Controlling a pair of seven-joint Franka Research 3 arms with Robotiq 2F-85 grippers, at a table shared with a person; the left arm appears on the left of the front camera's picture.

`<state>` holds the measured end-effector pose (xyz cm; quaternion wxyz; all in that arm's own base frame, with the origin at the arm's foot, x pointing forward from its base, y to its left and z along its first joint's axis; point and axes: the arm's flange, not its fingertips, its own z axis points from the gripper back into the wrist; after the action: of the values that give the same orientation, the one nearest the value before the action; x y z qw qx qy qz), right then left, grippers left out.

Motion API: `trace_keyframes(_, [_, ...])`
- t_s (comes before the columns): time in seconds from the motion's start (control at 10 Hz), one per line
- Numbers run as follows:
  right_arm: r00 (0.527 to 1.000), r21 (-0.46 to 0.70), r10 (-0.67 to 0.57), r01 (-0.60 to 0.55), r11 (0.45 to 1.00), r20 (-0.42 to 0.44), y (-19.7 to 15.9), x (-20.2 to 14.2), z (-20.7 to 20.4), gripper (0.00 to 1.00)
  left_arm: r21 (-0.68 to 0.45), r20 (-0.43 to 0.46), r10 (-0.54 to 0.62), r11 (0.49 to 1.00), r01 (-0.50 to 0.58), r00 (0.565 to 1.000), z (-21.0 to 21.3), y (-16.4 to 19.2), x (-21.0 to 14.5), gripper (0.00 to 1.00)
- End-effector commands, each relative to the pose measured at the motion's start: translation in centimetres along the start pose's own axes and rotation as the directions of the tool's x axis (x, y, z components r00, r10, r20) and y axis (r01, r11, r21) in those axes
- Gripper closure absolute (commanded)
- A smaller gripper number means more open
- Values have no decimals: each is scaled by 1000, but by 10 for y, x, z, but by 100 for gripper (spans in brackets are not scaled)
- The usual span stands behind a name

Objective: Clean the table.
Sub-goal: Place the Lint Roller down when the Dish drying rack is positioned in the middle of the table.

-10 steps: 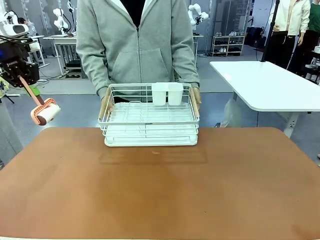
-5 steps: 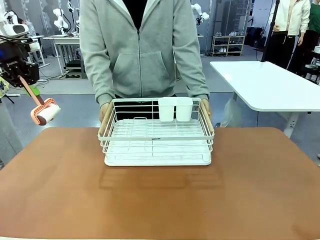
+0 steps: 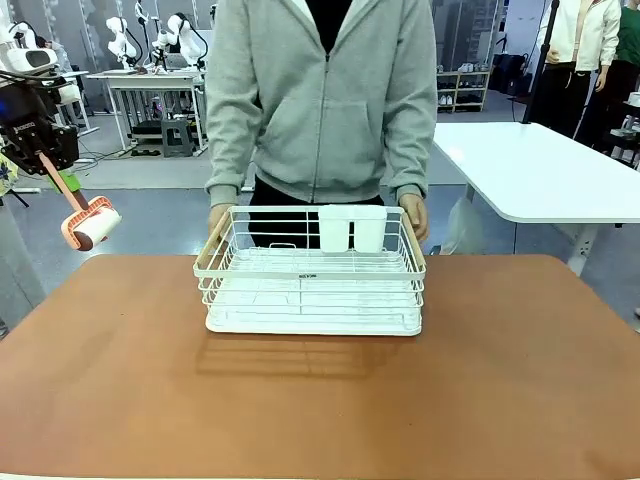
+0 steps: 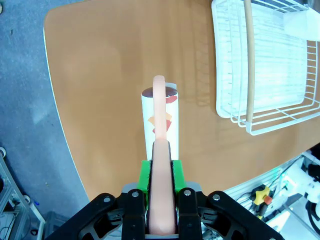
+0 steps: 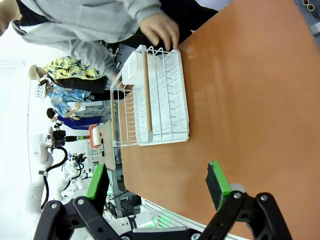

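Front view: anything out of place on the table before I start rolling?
Yes: a white wire dish rack sits on the table, at the middle of the far side, with the person's hands on its handles. It covers part of the surface. The left gripper holds the lint roller off the table's left edge.

Ahead of the right gripper (image 5: 157, 187), whose fingers stand wide apart, bare table (image 5: 260, 100) lies open up to the white wire dish rack (image 5: 155, 97). The person's hands (image 5: 161, 30) grip the rack's far ends, blocking passage beyond.
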<state>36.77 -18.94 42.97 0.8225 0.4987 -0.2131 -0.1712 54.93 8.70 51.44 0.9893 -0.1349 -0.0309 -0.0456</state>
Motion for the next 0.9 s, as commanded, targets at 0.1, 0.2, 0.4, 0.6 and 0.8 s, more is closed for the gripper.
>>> trace_keyframes(0.1, [1000, 17, 1, -1, 1000, 2, 2, 0, 1, 0, 12, -14, -1, 1000, 1, 1000, 5, 1, -2, 79])
trace_keyframes(0.2, [1000, 17, 1, -1, 1000, 2, 2, 0, 1, 0, 12, -14, -1, 1000, 1, 1000, 5, 1, -2, 79])
trace_keyframes(0.4, [1000, 17, 1, -1, 1000, 2, 2, 0, 1, 0, 12, -14, -1, 1000, 1, 1000, 5, 1, -2, 79])
trace_keyframes(0.6, [1000, 17, 1, -1, 1000, 2, 2, 0, 1, 0, 12, -14, -1, 1000, 1, 1000, 5, 1, -2, 79])
trace_keyframes(0.8, [1000, 17, 1, -1, 1000, 2, 2, 0, 1, 0, 12, -14, -1, 1000, 1, 1000, 5, 1, -2, 79])
